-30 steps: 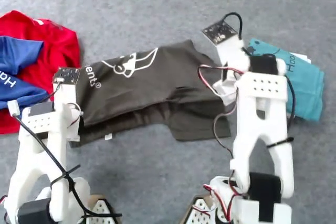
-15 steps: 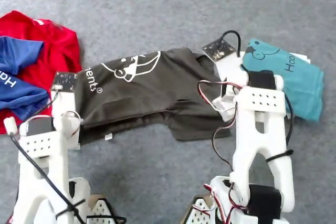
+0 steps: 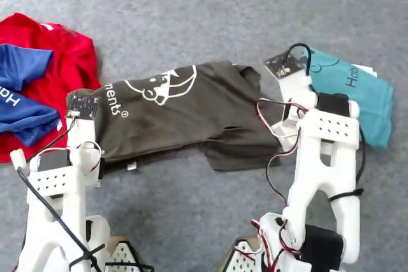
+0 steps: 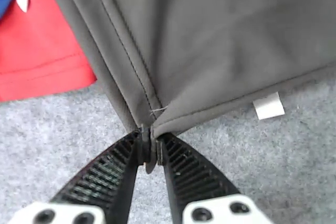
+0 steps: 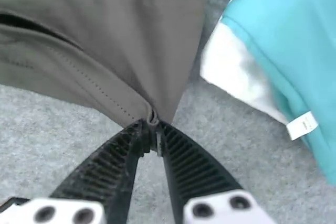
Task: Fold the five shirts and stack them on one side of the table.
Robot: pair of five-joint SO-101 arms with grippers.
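A dark grey shirt (image 3: 185,109) with a white print lies folded lengthwise across the middle of the grey table. My left gripper (image 4: 149,148) is shut on its left corner, where two hemmed layers (image 4: 131,77) meet. My right gripper (image 5: 152,132) is shut on the shirt's right edge (image 5: 131,66), close to a folded teal shirt (image 3: 354,97) that also shows in the right wrist view (image 5: 283,51). In the high view the left arm (image 3: 64,170) stands at the shirt's left end and the right arm (image 3: 319,151) at its right end.
A red shirt (image 3: 54,62) lies spread at the far left with a blue shirt (image 3: 19,93) crumpled on top of it. A white label (image 4: 269,105) sticks out under the grey shirt's hem. Bare grey table (image 3: 191,17) lies behind the shirts.
The right arm has drawn back toward the table's front with the grey shirt in its grip. The shirt has slid nearer and lies flatter, and the right arm has shifted to the right.
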